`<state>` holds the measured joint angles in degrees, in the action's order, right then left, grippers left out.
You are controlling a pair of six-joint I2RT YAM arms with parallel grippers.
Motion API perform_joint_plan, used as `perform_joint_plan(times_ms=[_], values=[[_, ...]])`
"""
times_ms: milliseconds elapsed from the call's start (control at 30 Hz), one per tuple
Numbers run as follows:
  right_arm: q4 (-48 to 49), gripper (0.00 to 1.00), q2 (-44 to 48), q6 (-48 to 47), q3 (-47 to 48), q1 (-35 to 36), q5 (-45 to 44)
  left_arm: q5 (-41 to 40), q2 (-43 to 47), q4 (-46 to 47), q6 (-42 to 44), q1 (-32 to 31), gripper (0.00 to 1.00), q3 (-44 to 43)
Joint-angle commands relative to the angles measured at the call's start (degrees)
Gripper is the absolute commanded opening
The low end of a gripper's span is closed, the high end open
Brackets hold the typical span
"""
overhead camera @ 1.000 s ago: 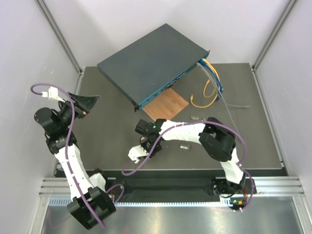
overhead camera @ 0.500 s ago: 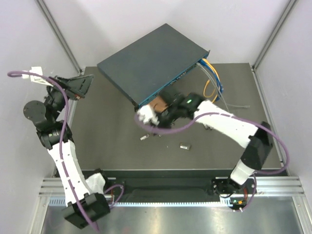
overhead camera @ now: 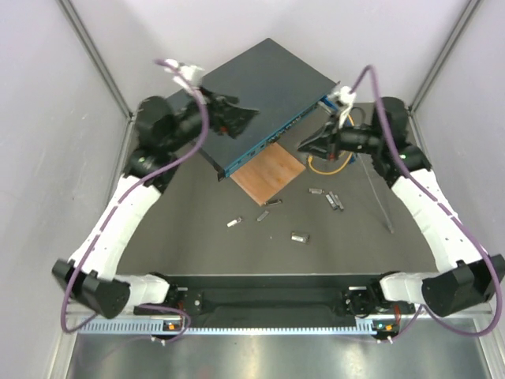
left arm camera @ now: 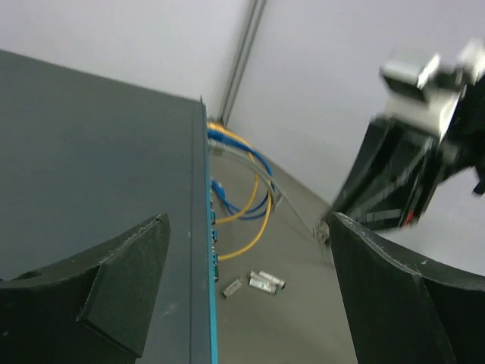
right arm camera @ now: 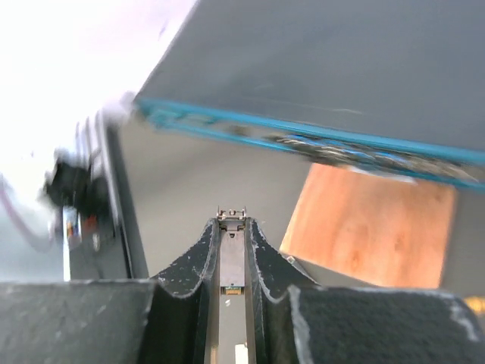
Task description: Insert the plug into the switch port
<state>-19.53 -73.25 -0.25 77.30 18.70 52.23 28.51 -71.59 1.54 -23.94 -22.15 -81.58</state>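
Switch (overhead camera: 252, 91): set cornerwise at the far end of the bench (overhead camera: 181, 229), long teal socket face (right arm camera: 318, 140) turned toward the arms.
Plug (right arm camera: 232, 254): clamped between the fingers of the right claw (overhead camera: 310, 144), metal nose forward, pointed at the teal face but short of the socket row and not touching it.
Left claw (overhead camera: 241, 117): hovering above the switch's dark top near the teal edge, fingers spread wide, nothing between them.
Wooden square (overhead camera: 268, 174): flat on the bench, just in front of the teal face.
Cables (left arm camera: 242, 205): yellow and blue, looping out at the right end of the socket row.
Loose metal pieces (overhead camera: 299, 236): several small ones scattered on the bench, nearer the arm bases than the wooden square.
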Motion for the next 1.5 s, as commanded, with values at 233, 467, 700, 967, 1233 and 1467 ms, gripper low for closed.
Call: perform_joint_plan(times_ms=[233, 467, 700, 967, 1233, 1467], values=[[16.46, 0.00, 3.55, 26.53, -4.17, -12.37, -11.26, -15.15, -11.81, -11.65, 16.57, -19.32, 0.91, -9.21], [18.47, 0.00, 4.52, 36.98, -7.68, -12.37, -16.02, -20.33, -17.17, -10.77, 15.15, -26.27, 0.92, -10.96], [19.09, 0.00, 5.40, 39.63, -9.00, -11.41, -15.05, -24.55, -22.71, -13.84, 16.38, -28.38, 0.86, -17.20], [20.58, 0.00, 5.58, 39.54, -9.71, -9.73, -14.00, -31.14, -26.75, -16.13, 17.09, -29.35, 0.70, -20.89], [22.34, 0.00, 5.49, 40.68, -11.82, -8.50, -12.06, -36.33, -29.13, -18.15, 19.81, -29.35, 0.15, -23.89], [23.22, 0.11, 5.23, 40.51, -11.64, -8.50, -10.66, -33.27, -27.82, -17.98, 18.32, -29.09, 0.00, -22.31]])
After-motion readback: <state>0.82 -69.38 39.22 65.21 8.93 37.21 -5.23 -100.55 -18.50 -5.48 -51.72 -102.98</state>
